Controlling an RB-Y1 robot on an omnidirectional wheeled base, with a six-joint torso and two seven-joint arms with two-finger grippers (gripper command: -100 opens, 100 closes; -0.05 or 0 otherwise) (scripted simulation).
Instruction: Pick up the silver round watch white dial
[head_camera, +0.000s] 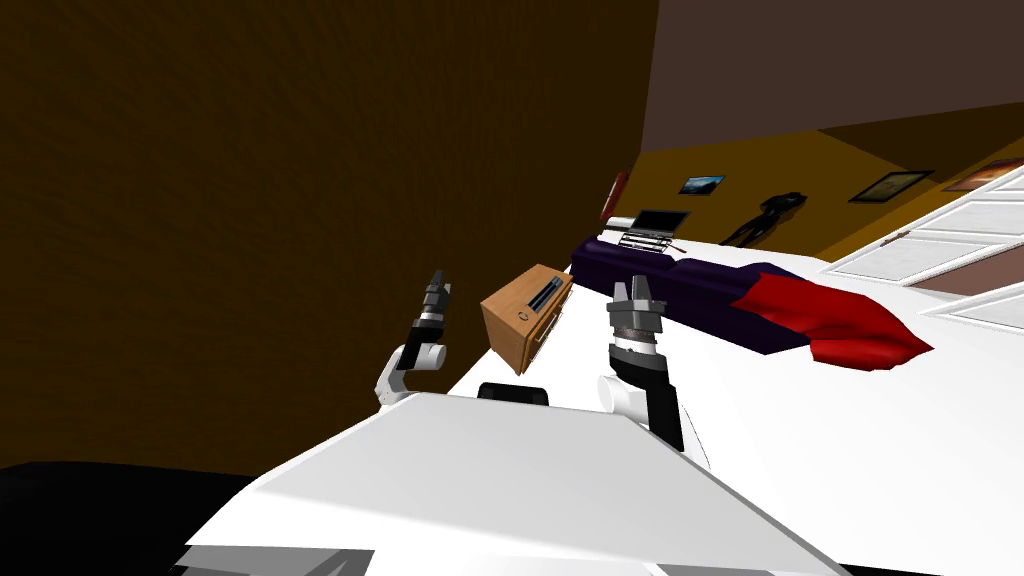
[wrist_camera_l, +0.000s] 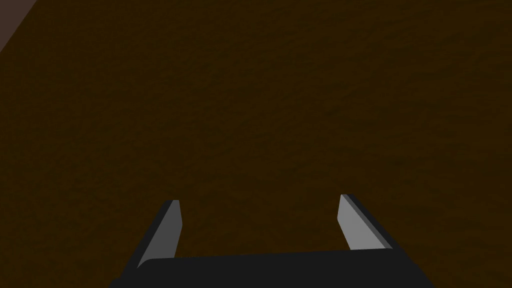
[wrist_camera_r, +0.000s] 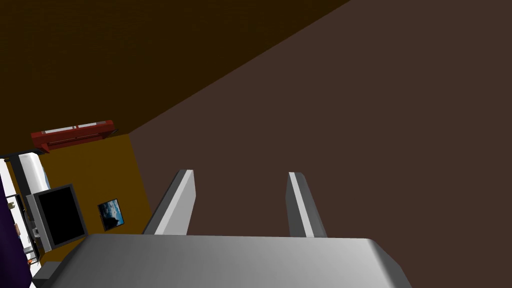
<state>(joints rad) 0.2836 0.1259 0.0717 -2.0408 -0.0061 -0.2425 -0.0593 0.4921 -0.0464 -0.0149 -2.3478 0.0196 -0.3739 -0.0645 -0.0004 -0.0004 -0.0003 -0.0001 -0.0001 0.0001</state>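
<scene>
Hovering raised, left end effector (wrist_camera_l: 257, 199) and right end effector (wrist_camera_r: 240, 173) both spread wide, empty. Grasp not started; wooden nightstand (head_camera: 527, 313) mid-frame, well apart. Whole pick left to do.

Wooden cabinet (head_camera: 527, 316) stands beyond left gripper (head_camera: 437, 277), right gripper (head_camera: 637, 284).

Two slim arms (head_camera: 655, 400), white at the elbows and black along the forearms; left gripper (head_camera: 437, 280) and right gripper (head_camera: 635, 287) each have two thin, light grey, blade-shaped fingers (wrist_camera_l: 167, 230) rising from a boxy body
</scene>
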